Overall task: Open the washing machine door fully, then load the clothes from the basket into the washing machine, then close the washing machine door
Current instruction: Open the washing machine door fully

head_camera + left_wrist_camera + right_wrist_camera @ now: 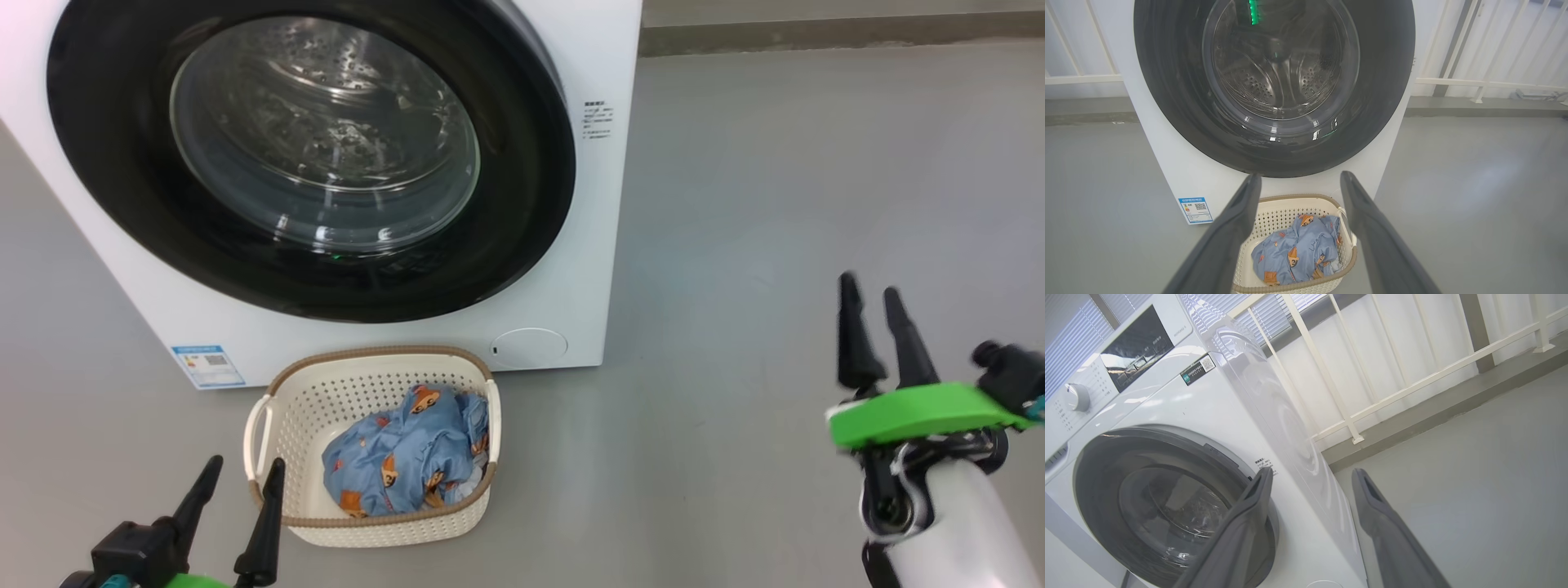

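- Found the washing machine (596, 163) standing on the grey floor (775, 204), its white cabinet at the upper left of the head view.
- Recorded the washing machine door (522, 212) shut against the cabinet front. Observed a perforated steel drum through its clear glass window (326, 139).
- Noted a blue label sticker (208, 365) at the cabinet's lower left corner and a round white flap (529, 347) at its lower right.
- Located the basket (306, 408) upright on the floor, just in front of the machine and below the door.
- Located the clothes (408, 457) inside the basket, bunched toward its right side: light blue fabric with orange-brown prints.
- Checked the left gripper (246, 461): fingers spread wide, nothing between them, near the basket's left handle (255, 433). Could not tell whether it touches the handle. Confirmed in the left wrist view that it points toward the basket and the door's lower edge.
- Checked the right gripper (869, 286): fingers parted, nothing held, raised over the floor well to the right of machine and basket.
- Noted in the right wrist view a dark control panel (1135, 347) and a white dial (1077, 397) along the machine's top front, with a white railing (1392, 396) behind.
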`<state>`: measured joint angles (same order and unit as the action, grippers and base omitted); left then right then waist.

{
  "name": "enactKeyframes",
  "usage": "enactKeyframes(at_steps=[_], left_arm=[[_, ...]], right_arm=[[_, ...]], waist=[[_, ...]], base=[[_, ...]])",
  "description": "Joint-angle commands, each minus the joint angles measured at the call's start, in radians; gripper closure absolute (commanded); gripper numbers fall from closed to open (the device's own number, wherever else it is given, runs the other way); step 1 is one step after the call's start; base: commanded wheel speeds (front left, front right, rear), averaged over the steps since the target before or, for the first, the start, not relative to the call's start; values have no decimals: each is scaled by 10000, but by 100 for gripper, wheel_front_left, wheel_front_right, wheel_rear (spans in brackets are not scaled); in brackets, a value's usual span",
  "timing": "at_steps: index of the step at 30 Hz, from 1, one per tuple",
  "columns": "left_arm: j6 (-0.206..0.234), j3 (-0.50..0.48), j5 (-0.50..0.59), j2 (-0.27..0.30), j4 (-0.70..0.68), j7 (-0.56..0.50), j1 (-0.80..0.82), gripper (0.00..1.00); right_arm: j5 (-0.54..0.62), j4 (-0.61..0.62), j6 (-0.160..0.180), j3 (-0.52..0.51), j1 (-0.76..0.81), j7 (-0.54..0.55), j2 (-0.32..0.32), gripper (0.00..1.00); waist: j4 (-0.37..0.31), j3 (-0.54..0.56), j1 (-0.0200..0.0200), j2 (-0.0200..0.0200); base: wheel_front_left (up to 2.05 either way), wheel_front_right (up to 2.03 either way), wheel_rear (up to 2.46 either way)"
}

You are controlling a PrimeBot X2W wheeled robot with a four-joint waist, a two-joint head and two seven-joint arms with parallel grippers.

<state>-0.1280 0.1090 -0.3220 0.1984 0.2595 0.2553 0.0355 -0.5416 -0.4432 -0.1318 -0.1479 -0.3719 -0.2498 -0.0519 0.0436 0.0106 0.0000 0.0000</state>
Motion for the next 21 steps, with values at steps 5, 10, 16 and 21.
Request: enactKeyframes(at_steps=[5, 10, 16, 21], left_arm=[[-27, -288, -129, 304, -205, 65, 282, 0], [-27, -179, -252, 392, -223, 65, 392, 0], [-27, 51, -360, 513, -210, 65, 572, 0], [-27, 219, -498, 649, -263, 65, 787, 0]], right_arm=[[-2116, -72, 11, -61, -953, 9, 16, 0], [-4051, -325, 11, -41, -1578, 225, 16, 62], [-5967, -738, 11, -216, -2389, 428, 16, 100], [-6654, -1053, 11, -270, -3074, 885, 16, 100]], waist=[[238, -156, 0, 0], [406, -422, 0, 0], [604, -779, 0, 0], [753, -1094, 0, 0]], base=[[0, 0, 0], [0, 0, 0], [0, 0, 0], [0, 0, 0]])
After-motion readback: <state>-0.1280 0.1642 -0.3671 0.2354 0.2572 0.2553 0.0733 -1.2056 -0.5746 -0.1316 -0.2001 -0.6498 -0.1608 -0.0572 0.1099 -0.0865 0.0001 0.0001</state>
